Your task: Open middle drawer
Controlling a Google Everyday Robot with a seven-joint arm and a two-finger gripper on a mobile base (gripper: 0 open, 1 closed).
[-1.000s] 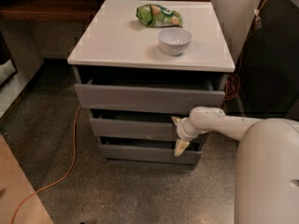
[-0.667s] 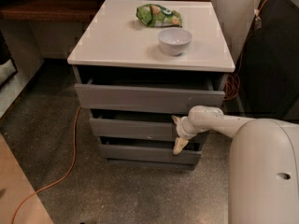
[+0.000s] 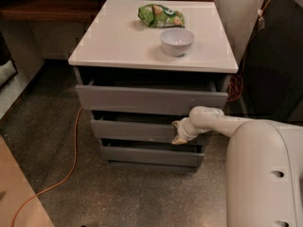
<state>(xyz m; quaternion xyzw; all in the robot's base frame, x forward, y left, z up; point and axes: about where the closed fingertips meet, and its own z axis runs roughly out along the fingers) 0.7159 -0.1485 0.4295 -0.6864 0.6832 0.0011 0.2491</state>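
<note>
The middle drawer (image 3: 132, 130) is the second of three flat grey fronts under the cabinet's white top (image 3: 118, 41). It stands out a little, with a dark gap above it and a tiny pale fleck low on its front. My gripper (image 3: 180, 132) is at the right end of this drawer's front, against it. My white arm (image 3: 213, 122) reaches in from the right. The taller uppermost drawer (image 3: 147, 100) is pulled out a little. The lowest drawer (image 3: 149, 155) sits further back.
A white bowl (image 3: 177, 40) and a green snack bag (image 3: 161, 15) lie on the cabinet top. An orange cable (image 3: 71, 160) runs over the speckled floor at the left. A wooden shelf (image 3: 42, 6) is at back left, a dark panel (image 3: 279, 56) at right. My white body (image 3: 265, 174) fills the lower right.
My gripper has shifted slightly left and down along the middle drawer's front. The drawers look unchanged.
</note>
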